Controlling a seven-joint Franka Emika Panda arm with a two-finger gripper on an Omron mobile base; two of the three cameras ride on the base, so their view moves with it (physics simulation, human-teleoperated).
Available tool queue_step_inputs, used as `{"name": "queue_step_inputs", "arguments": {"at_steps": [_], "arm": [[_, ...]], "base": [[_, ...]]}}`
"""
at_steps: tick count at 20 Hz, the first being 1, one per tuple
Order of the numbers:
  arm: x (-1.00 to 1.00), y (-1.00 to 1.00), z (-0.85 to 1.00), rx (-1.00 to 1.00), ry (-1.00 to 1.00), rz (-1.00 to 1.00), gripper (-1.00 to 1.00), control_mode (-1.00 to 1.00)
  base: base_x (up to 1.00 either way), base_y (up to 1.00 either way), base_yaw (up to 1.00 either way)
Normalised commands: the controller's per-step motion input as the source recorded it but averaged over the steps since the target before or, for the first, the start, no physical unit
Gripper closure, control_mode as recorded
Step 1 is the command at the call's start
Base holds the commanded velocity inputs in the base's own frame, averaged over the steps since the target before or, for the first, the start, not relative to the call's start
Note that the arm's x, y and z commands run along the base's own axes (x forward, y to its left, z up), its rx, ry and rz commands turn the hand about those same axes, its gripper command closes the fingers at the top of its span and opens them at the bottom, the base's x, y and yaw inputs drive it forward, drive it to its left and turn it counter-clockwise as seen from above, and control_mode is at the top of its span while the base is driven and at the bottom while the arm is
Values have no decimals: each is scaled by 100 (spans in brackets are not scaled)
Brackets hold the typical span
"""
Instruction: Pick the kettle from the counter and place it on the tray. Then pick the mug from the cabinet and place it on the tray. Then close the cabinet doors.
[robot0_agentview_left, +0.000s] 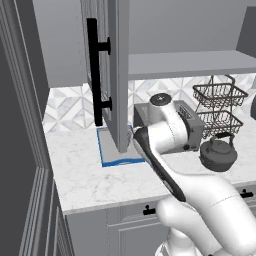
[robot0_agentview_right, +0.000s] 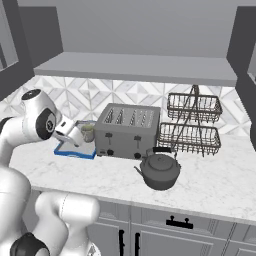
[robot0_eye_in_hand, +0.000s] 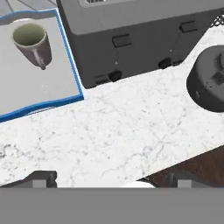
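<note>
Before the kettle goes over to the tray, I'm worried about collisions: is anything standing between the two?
Yes. The toaster stands on the counter between the kettle and the tray, where a mug already sits.

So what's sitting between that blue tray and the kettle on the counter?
The toaster stands between the tray and the kettle, clearest in the right base view. In front of it, the counter is bare marble in the hand view.
</note>
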Motion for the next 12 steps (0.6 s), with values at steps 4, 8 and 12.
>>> {"name": "queue_step_inputs", "arguments": {"at_steps": [4, 8, 12], "arm": [[-26, -84, 8, 0, 13, -15, -100, -100], [0, -90, 26, 1, 16, -17, -100, -100], [0, -93, 38, 8, 14, -20, -100, -100]], "base": [[0, 0, 0], [0, 0, 0], [0, 0, 0]]}}
